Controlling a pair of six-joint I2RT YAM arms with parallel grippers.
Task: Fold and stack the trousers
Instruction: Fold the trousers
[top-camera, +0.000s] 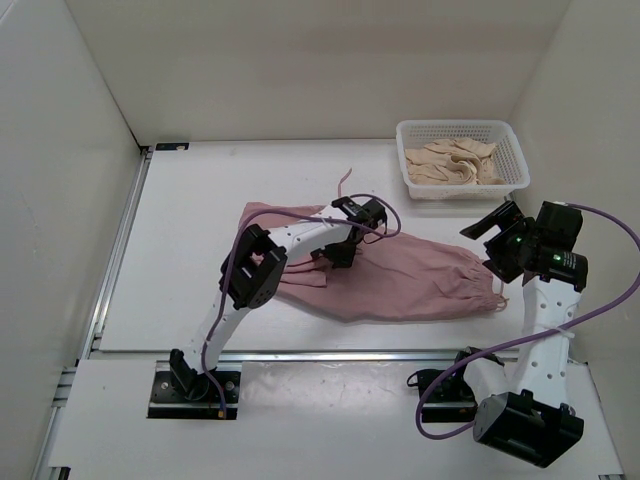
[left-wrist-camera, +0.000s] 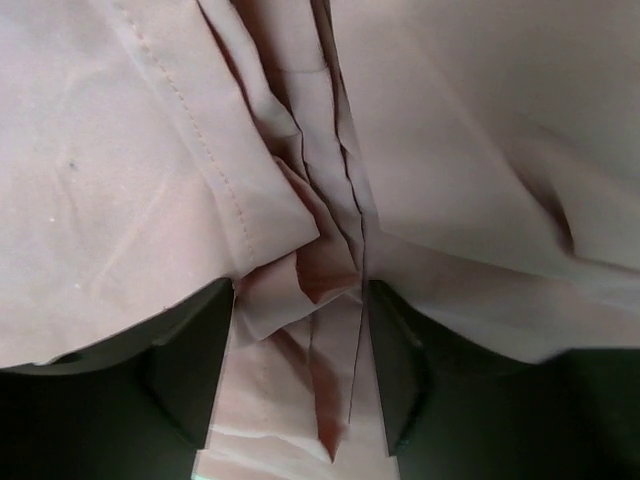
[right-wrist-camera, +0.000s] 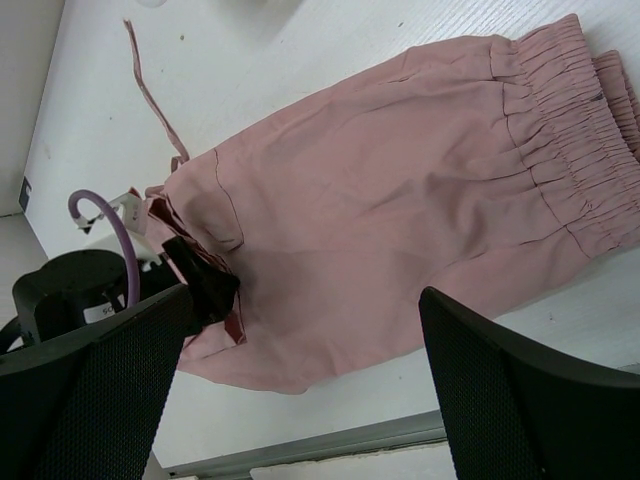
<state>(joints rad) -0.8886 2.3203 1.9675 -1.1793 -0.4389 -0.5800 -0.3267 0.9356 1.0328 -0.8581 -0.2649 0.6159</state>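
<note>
- Your left hand (left-wrist-camera: 300, 300) is pressed down on the trousers (left-wrist-camera: 120, 180), closing around a bunched fold near their middle.
- Your right hand (right-wrist-camera: 305, 295) hangs over their gathered end, fingers (right-wrist-camera: 110, 380) wide apart, holding nothing.
- Trousers lie stretched across the table (top-camera: 190, 250), near the basket (top-camera: 455, 124) of beige clothes (top-camera: 455, 165).

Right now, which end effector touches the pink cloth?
The left end effector, closing around a fold of the dusty-pink cloth trousers; the right end effector hovers open above.

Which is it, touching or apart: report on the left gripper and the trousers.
Touching. The left wrist view shows the trousers bunched inside the left gripper, cloth lying between the open jaws.
</note>
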